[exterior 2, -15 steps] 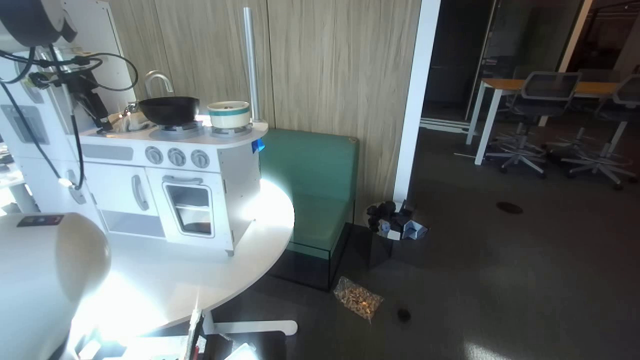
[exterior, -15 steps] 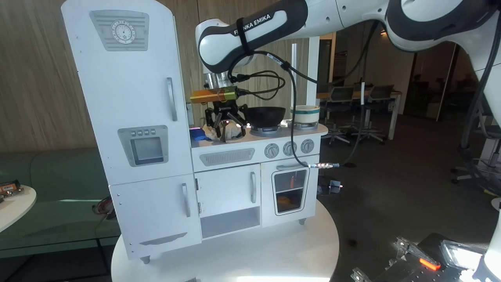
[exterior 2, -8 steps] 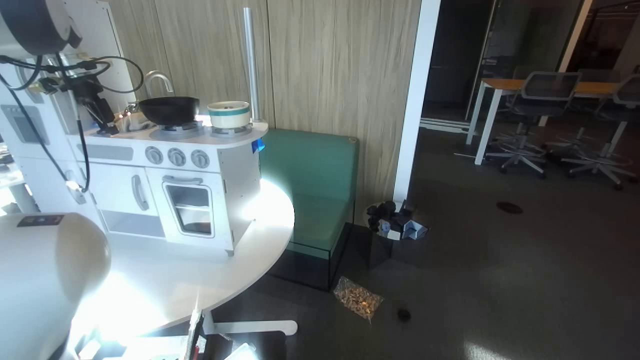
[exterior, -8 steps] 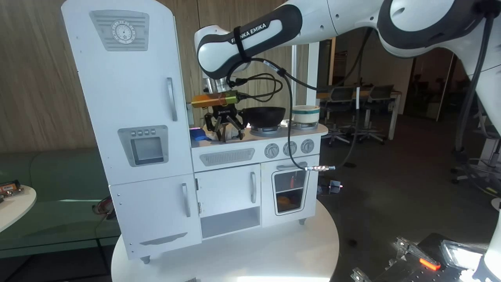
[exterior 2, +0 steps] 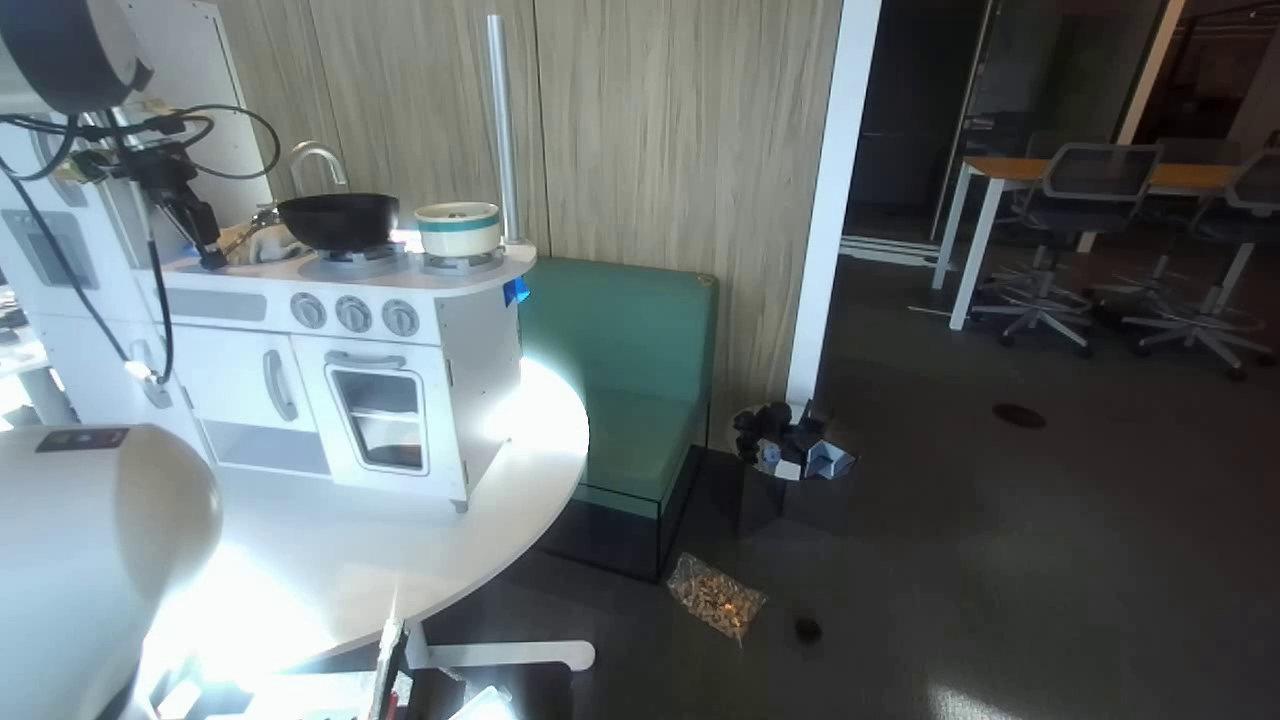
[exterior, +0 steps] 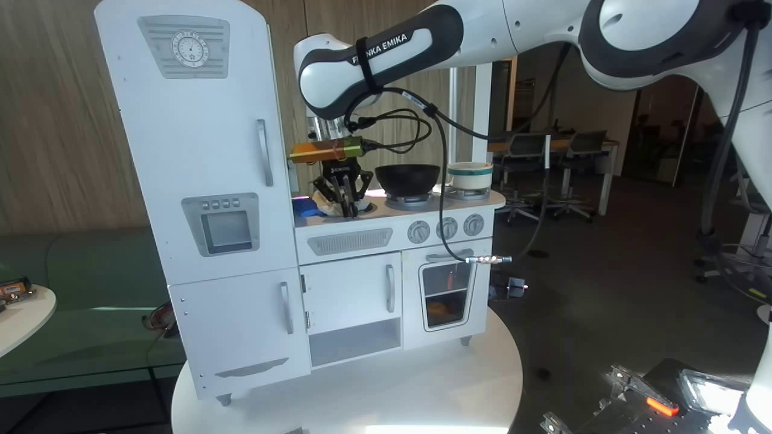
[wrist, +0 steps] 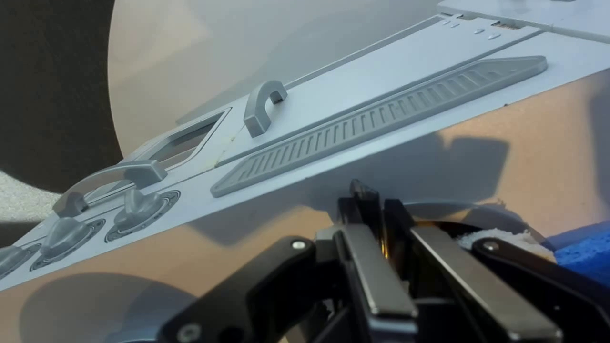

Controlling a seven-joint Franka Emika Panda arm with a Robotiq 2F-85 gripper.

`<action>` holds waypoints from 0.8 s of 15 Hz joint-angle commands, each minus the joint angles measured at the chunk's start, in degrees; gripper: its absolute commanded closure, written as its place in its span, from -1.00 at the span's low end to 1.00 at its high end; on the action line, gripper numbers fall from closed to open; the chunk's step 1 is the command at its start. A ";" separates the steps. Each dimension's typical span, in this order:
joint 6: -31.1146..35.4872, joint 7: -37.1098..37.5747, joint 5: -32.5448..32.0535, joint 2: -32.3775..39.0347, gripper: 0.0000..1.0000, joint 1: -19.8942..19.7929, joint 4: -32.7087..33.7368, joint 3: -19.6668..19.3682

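My gripper (exterior: 350, 212) points down at the sink area of the white toy kitchen's counter (wrist: 548, 128). In the wrist view its fingers stand close together around a thin dark handle-like piece (wrist: 364, 188), whose tip sticks out beyond the fingertips. The rest of that piece is hidden between the fingers. Just behind the right finger lies a crumpled whitish cloth-like thing (wrist: 514, 240), also seen in both exterior views, over the round sink rim (wrist: 457, 209). A blue sponge (wrist: 586, 252) lies beside it, close to the fridge part.
A black pan (exterior: 408, 178) sits on the nearer burner, and a white pot with a teal band (exterior: 470, 176) on the farther one. The tall toy fridge (exterior: 217, 138) rises beside the gripper. A faucet (exterior 2: 318, 160) stands behind the sink. Knobs (wrist: 143, 214) line the front.
The fingers have come together from wide apart, closing around the dark piece. The arm first sank a little, then shifted slightly toward the fridge. Pan and pot stayed put.
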 commanded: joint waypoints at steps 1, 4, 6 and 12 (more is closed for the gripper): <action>0.73 -0.99 -0.37 0.20 1.00 0.03 0.60 0.11; 1.59 -2.44 0.71 -0.82 0.94 -0.31 -0.49 0.89; 3.07 -3.23 0.65 -1.75 0.97 -0.35 -1.52 1.36; 13.59 -4.62 1.22 -8.47 0.97 -1.03 -7.72 2.80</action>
